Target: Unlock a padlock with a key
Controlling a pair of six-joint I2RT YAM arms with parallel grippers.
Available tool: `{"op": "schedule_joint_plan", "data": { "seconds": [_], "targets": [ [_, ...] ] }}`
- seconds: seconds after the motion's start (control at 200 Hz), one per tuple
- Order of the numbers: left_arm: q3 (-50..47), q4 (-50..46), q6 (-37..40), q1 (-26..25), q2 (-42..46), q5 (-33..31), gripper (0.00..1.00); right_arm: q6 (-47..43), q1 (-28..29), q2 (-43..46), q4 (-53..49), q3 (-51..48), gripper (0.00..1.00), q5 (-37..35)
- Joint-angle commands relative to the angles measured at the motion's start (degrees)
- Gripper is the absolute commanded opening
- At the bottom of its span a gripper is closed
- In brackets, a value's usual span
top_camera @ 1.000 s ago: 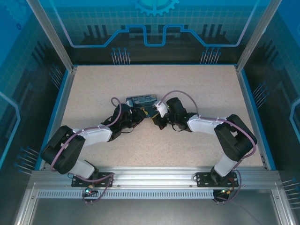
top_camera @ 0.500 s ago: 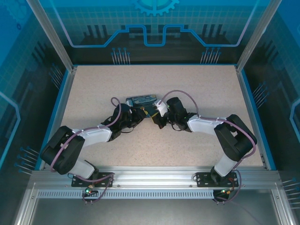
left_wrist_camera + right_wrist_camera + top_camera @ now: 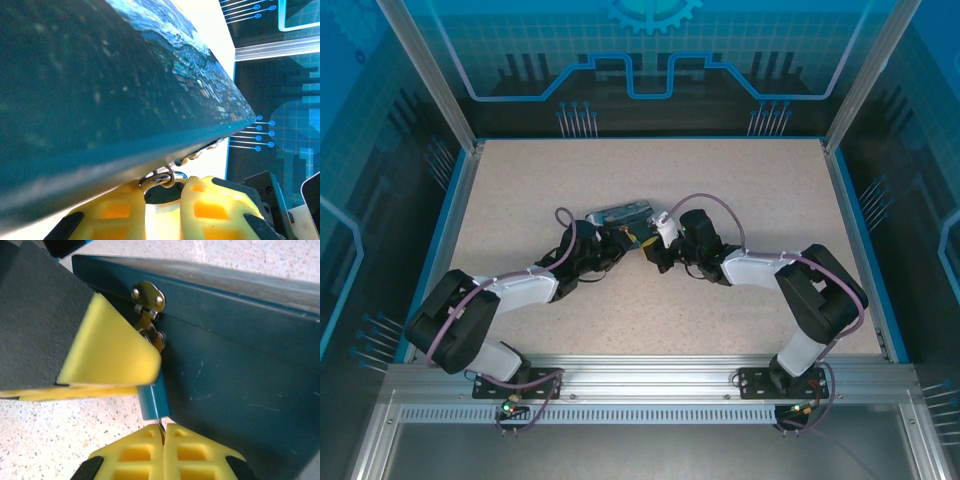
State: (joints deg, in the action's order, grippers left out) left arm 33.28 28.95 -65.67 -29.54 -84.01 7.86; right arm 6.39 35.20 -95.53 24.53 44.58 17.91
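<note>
Padlock point(image 3: 160, 179) sits pinched between the left gripper's point(image 3: 164, 186) narrowed fingers, hanging off the tin's point(image 3: 100, 75) hasp point(image 3: 148, 297). Right gripper point(image 3: 163, 430) is clamped tight on the key point(image 3: 159, 424). The blade pokes past its tips and reaches into the lock. At most the turn remains.

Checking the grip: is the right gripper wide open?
No, the right gripper is shut, pinching the thin key beside the tin.
</note>
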Motion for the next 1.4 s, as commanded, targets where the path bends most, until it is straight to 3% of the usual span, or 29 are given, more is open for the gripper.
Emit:
{"op": "schedule_joint_plan", "data": {
  "seconds": [0.0, 0.355, 0.6, 0.82, 0.9, 1.021, 1.221, 1.391],
  "targets": [
    [1.2, 3.1, -1.2, -1.0, 1.7, 2.7, 0.02, -0.2, 0.1, -0.6, 7.4, 0.9, 0.00, 3.5],
    [0.7, 2.8, -1.1, -1.1, 2.9, 2.5, 0.02, 0.2, -0.2, -1.7, 7.6, 3.1, 0.00, 8.5],
    [0.3, 1.0, 0.0, -1.0, 3.8, 0.6, 0.02, 1.4, -3.5, 0.9, 6.4, -1.3, 0.10, 9.2],
    [0.5, 0.0, 0.7, -0.5, 3.9, 0.2, 0.01, 1.0, -6.7, 5.7, 5.6, -6.7, 0.34, 11.8],
    [0.6, -0.2, 0.9, -0.6, 3.7, 0.4, 0.01, 1.6, -7.8, 6.9, 5.4, -7.8, 0.38, 13.9],
    [0.6, 0.0, 0.7, -0.5, 3.2, 0.8, 0.01, 2.1, -7.8, 6.8, 3.6, -6.3, 0.39, 17.6],
    [0.3, 0.2, 0.7, -0.6, 2.9, 1.4, 0.01, 3.2, -6.6, 3.2, 1.4, -1.5, 0.39, 17.8],
    [0.3, 0.5, 0.5, -0.6, 3.0, 1.5, 0.02, 6.2, -6.4, -0.2, 4.9, 0.2, 0.38, 19.1]
  ]
}}
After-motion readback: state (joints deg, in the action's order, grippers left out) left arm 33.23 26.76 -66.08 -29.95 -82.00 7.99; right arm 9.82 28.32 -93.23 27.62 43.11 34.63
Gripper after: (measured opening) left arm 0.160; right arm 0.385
